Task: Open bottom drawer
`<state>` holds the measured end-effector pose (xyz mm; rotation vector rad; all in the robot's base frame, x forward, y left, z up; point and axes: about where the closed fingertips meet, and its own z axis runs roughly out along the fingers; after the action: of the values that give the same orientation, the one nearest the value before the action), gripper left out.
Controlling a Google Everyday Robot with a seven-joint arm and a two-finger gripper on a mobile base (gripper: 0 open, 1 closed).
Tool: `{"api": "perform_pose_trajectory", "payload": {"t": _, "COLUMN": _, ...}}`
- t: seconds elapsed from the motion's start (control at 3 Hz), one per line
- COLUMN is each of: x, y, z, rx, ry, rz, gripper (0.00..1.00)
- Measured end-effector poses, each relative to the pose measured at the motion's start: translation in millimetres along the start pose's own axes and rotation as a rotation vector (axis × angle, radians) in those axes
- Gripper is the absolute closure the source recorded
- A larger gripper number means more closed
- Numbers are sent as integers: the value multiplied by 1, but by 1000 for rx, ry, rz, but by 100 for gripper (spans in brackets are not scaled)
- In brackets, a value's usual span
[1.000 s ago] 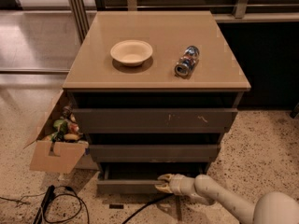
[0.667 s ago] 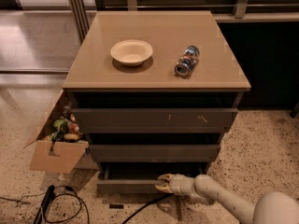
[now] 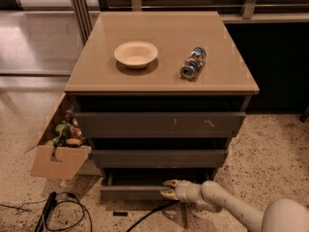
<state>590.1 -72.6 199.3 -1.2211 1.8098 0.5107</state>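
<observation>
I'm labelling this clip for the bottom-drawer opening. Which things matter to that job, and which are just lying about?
Job:
bottom drawer, partly out
gripper, at its front edge

Lying about:
bowl and can on the cabinet top
cardboard box and cables on the floor

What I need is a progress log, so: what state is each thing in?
Bottom drawer: partly pulled out.
Middle drawer: looks shut.
Top drawer: looks shut.
Bowl: upright, empty.
Can: lying on its side.
Box: open, full of items.
End effector: at the bottom drawer's front.
</observation>
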Motion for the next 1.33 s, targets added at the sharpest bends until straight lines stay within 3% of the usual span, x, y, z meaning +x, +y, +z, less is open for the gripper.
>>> {"api": "perform_pose_trajectory", "payload": {"t": 0.33, "x": 0, "y": 0, "z": 0, "rx": 0, "ry": 0, "rz": 0, "gripper": 12}}
{"api": "perform_pose_trajectory", "payload": {"t": 0.67, "x": 0, "y": 0, "z": 0, "rx": 0, "ry": 0, "rz": 0, "gripper": 1}}
{"api": "perform_pose_trajectory", "payload": {"t": 1.33, "x": 3, "y": 8, "z": -4, "rx": -11, "ry": 2, "rz": -2, "gripper": 46}}
